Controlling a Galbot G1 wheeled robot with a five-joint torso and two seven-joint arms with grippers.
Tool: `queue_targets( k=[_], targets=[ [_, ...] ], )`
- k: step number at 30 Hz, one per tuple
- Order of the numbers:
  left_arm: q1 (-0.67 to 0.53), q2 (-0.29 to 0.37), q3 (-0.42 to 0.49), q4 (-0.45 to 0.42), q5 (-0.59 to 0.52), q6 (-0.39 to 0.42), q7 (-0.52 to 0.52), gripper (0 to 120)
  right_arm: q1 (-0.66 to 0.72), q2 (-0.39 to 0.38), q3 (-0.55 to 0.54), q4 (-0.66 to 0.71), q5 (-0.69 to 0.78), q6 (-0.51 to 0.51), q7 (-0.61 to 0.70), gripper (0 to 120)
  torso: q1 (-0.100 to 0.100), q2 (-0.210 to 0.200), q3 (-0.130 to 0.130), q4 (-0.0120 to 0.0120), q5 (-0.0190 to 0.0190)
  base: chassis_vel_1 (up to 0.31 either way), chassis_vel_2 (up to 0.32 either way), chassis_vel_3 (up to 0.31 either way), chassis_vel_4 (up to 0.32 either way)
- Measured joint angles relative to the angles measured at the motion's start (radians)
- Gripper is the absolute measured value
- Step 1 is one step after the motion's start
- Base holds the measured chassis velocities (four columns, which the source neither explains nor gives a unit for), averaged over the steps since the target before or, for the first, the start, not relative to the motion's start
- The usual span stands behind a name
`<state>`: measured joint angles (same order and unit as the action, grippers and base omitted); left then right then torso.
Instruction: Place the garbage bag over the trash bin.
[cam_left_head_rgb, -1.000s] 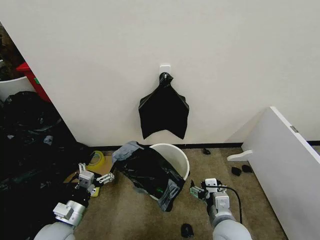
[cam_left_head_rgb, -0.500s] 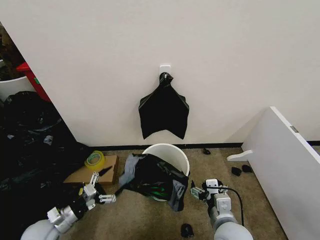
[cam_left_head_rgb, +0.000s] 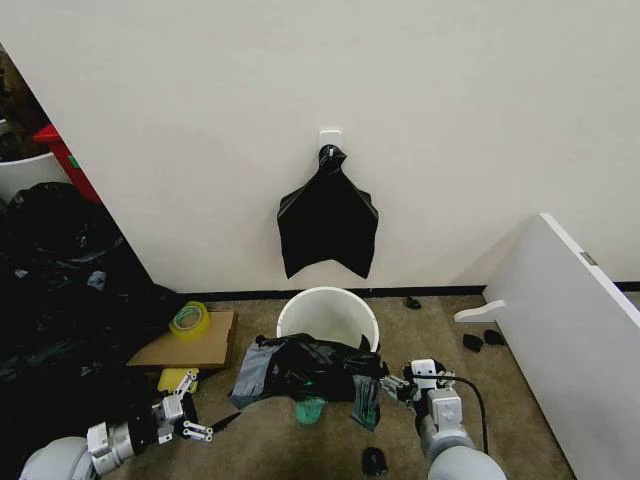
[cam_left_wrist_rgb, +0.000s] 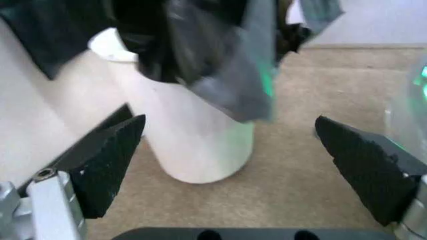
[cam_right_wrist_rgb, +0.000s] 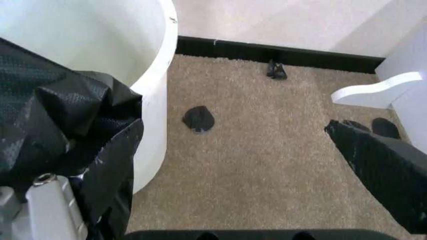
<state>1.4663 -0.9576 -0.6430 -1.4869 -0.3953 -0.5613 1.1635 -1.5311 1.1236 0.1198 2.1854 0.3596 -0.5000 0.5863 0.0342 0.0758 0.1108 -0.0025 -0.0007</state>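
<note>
Garbage bag (cam_left_head_rgb: 305, 367) hangs in a crumpled black bunch across the near side of the trash bin (cam_left_head_rgb: 328, 312), low at the front of it. It does not cover the opening, and the white inside of the bin shows behind it. The bin stands on the brown carpet (cam_left_head_rgb: 450, 340) close to the wall. A flat black bag bundle (cam_left_head_rgb: 327, 220) hangs from a white hook (cam_left_head_rgb: 330, 135) on the wall above it.

The right gripper (cam_left_head_rgb: 392, 385) is at the right end of the bag. One of its fingers is touching the black plastic in the right wrist view. The other finger is far off over the carpet, so the jaws are wide apart and do not pinch the bag.

The left gripper (cam_left_head_rgb: 192, 425) is low on the left, away from the bag. Its two fingers are spread wide with nothing between them. In the left wrist view the bin and the bag sit well beyond it.

A cardboard box (cam_left_head_rgb: 188, 345) lies on the floor to the left with a roll of yellow tape (cam_left_head_rgb: 188, 318) on it. A white board (cam_left_head_rgb: 570, 330) leans on the right.
</note>
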Motion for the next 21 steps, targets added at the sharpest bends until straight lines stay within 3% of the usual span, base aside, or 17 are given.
queue_targets(
  k=[10, 13, 15, 17, 21],
  targets=[
    [-0.069, -0.016, -0.022, 0.085, 0.027, -0.013, 0.303, 100, 0.013, 0.004, -0.003, -0.016, -0.002, 0.003, -0.002, 100, 0.0, 0.0, 0.0, 0.0, 0.0001, 0.0, 0.0, 0.0, 0.0],
    [-0.078, -0.013, -0.029, 0.096, -0.023, -0.013, 0.286, 100, 0.011, 0.001, -0.003, -0.014, -0.003, 0.008, -0.001, 100, 0.0, 0.0, 0.0, 0.0001, -0.0001, 0.0, 0.0, 0.0, 0.0],
    [-0.077, -0.008, -0.04, 0.086, -0.115, -0.006, 0.24, 100, 0.001, -0.005, 0.0, -0.001, -0.017, 0.027, 0.0, 100, 0.0, 0.0, 0.0, 0.0001, 0.0001, 0.0, 0.0, 0.0, 0.0],
    [-0.06, -0.012, -0.065, 0.034, -0.223, 0.011, 0.205, 100, -0.032, -0.017, 0.006, 0.038, -0.055, 0.067, 0.0, 100, 0.0, 0.0, 0.0, -0.0001, 0.0002, 0.0, 0.0, 0.0, 0.0],
    [-0.031, -0.026, -0.086, -0.04, -0.289, 0.015, 0.143, 100, -0.082, -0.035, 0.006, 0.11, -0.069, 0.097, 0.004, 100, 0.0, 0.0, 0.0, 0.0001, 0.0002, 0.0, 0.0, 0.0, 0.0]
  ],
)
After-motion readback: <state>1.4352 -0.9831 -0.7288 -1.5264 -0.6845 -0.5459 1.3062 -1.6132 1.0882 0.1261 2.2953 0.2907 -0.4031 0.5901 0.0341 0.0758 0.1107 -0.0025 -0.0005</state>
